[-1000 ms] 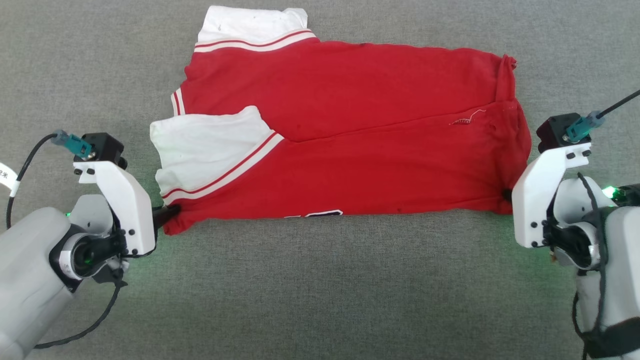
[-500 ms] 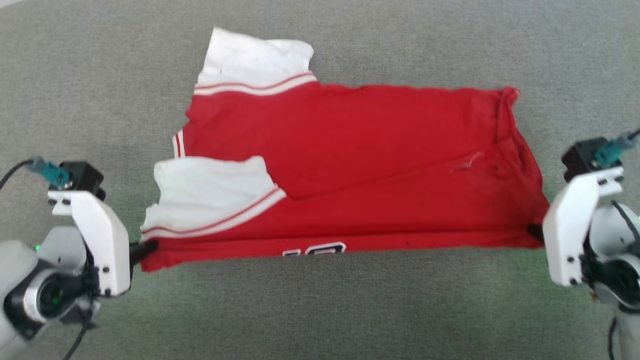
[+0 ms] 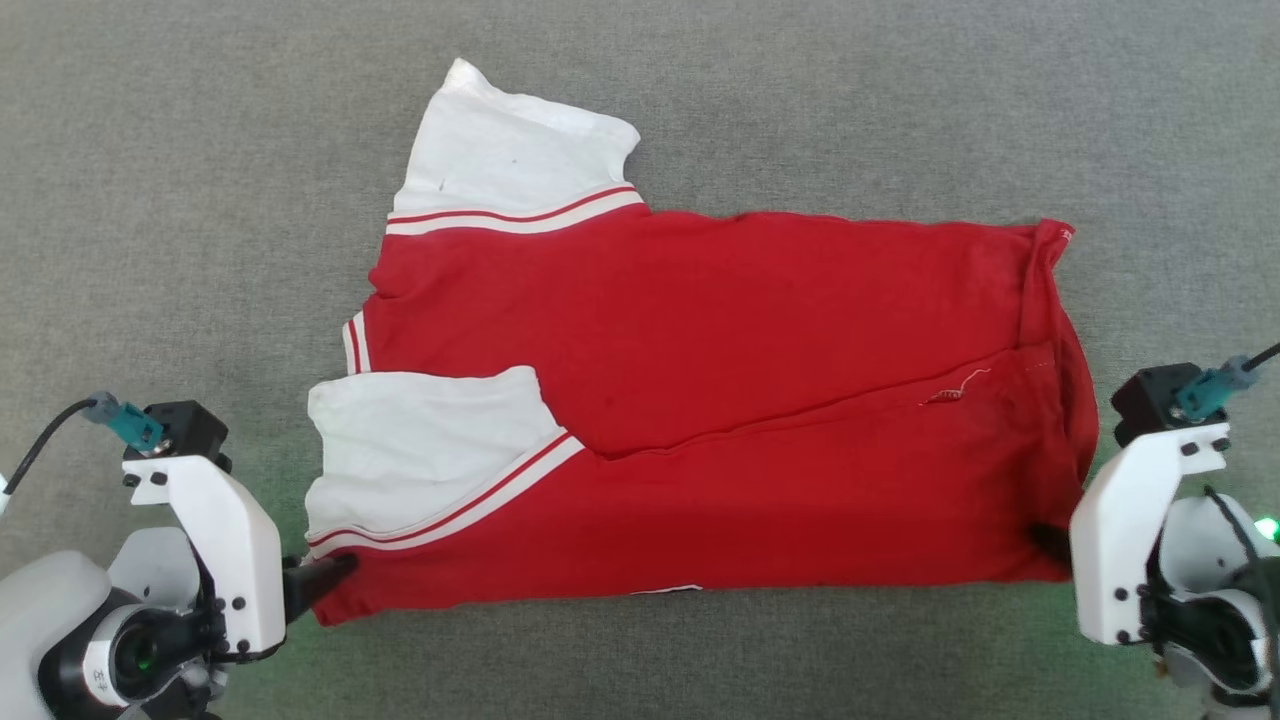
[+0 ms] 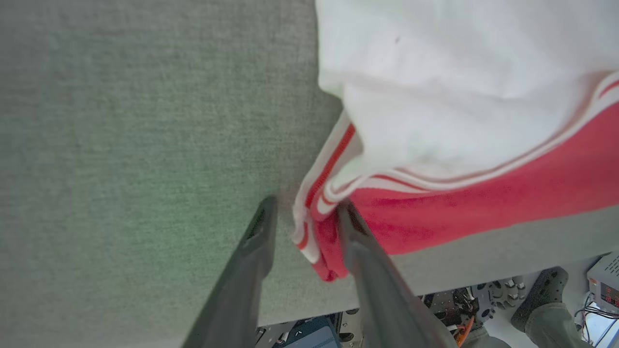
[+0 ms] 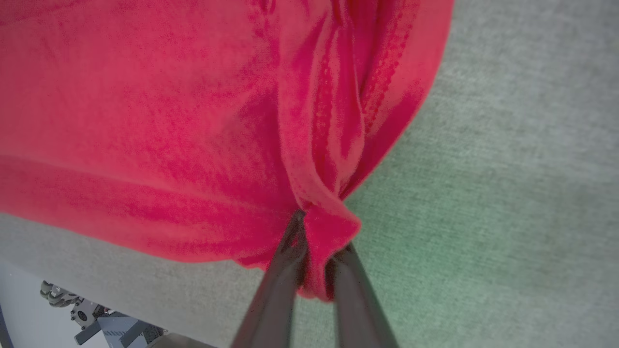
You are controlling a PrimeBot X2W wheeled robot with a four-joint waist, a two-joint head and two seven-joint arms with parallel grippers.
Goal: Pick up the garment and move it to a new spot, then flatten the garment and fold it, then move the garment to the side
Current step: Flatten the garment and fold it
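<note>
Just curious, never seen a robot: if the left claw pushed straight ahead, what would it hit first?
The garment: the left claw stands open around its striped corner, so it would push into red fabric, then probably the white sleeve.

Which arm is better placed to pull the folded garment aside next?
Right, probably: the right gripper is shut on a corner of the garment, while the left gripper stands open around the other corner and would need closing first.
</note>
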